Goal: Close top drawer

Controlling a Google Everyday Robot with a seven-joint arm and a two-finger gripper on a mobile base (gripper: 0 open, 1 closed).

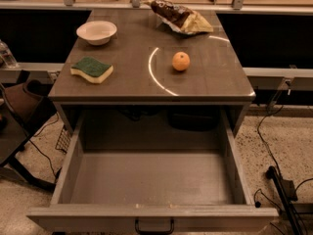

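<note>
The top drawer (pixel 151 180) is pulled far out of the grey cabinet. It is a wide, deep grey box and its inside is bare. Its front panel (pixel 98 218) runs along the bottom edge of the camera view. A small black loop handle (pixel 154 227) sits at the panel's centre. The gripper is not in view.
On the cabinet top (pixel 127 82) lie a white bowl (pixel 97 32), a green and yellow sponge (pixel 92 69), an orange (pixel 181 61) and a crumpled chip bag (pixel 180 16). Cables (pixel 274 180) run over the floor at the right. A dark chair base (pixel 19 146) stands at the left.
</note>
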